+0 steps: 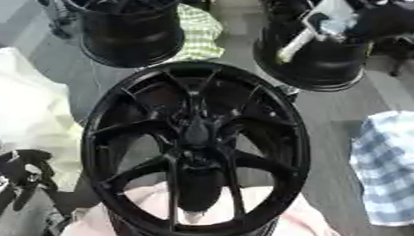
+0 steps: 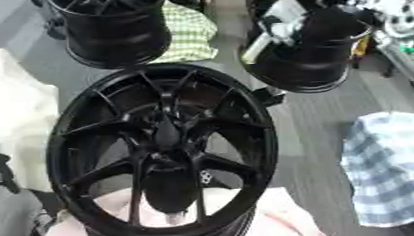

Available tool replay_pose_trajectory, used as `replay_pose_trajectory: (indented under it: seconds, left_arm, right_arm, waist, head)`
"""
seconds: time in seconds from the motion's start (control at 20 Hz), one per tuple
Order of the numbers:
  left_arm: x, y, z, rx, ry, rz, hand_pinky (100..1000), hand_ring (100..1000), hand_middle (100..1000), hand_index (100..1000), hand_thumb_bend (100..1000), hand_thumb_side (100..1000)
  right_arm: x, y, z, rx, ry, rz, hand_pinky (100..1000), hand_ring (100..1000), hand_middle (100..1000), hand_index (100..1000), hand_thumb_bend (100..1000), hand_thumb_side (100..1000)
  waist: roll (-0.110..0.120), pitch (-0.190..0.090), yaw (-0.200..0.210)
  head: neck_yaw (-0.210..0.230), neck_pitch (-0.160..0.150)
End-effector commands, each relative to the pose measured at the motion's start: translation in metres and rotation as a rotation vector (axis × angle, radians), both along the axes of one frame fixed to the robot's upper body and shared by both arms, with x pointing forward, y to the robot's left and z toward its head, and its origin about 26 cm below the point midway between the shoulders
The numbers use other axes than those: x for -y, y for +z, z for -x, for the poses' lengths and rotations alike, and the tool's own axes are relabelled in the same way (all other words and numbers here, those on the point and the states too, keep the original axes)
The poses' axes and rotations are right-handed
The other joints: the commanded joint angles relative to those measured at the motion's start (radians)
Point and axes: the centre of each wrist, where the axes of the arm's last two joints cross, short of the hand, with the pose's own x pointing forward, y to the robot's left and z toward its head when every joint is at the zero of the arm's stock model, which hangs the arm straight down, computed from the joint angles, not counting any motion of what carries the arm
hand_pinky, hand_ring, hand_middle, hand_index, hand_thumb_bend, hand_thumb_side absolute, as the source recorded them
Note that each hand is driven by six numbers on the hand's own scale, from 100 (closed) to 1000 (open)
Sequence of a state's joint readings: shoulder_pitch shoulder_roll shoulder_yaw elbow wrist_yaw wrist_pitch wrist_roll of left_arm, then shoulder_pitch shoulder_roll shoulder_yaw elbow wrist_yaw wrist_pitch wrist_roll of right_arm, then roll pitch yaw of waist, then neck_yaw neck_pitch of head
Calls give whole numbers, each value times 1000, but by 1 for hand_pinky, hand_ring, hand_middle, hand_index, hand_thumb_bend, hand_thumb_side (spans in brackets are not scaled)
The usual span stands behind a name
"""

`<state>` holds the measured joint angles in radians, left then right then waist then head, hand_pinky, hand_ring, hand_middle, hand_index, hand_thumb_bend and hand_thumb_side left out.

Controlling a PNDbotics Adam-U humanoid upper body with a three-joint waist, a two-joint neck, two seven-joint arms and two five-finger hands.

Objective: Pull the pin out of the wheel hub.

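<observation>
A black multi-spoke wheel hub (image 1: 194, 145) lies face up in the middle, resting on a pink cloth (image 1: 299, 226). Its spokes meet at a dark centre (image 1: 197, 135), and a dark elongated shape (image 1: 200, 185) runs from there toward the near rim. I cannot make out a pin against the black. My left hand (image 1: 20, 170) shows as a black shape with pale patches at the lower left edge, well apart from the wheel's rim. My right hand shows at the upper right in both views.
Two more black wheels stand at the back, one at the left (image 1: 128, 28) and one at the right (image 1: 317, 55) with a white object (image 1: 316, 27) in front of it. A green checked cloth (image 1: 198, 30), a blue checked cloth (image 1: 397, 167) and a white cloth (image 1: 17, 108) lie around.
</observation>
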<state>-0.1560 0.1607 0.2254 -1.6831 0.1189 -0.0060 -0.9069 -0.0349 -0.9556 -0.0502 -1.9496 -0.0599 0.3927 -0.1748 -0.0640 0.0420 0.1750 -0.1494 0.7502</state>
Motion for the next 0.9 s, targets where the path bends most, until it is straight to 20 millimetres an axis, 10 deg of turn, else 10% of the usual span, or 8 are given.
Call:
replay_pose_trajectory:
  seconds: [0.05,0.25,0.45,0.9]
  left_arm:
    - [-12,10,3,34,27,-30,573,162,537,763,100,668]
    - [-18,9,6,34,49,-38,573,154,537,763,100,670]
    - [-22,7,8,34,62,-33,574,155,537,762,100,664]
    - [-24,2,10,23,68,-29,574,151,537,761,100,665]
  right_arm:
    - [34,-42,20,122,-232,-86,671,634,714,862,509,263]
    - [46,-136,63,57,-533,-185,813,819,882,964,623,315]
    - [22,-201,85,42,-776,-309,786,794,869,945,602,325]
    - [-69,-223,48,189,-519,-563,722,706,786,900,510,272]
  waist:
    - [1,-3,-9]
    - [1,1,-25]
    - [9,-4,-34]
    - [16,-15,-42]
  head:
    - [12,-2]
    - [17,0]
    - [30,5]
    - [25,20]
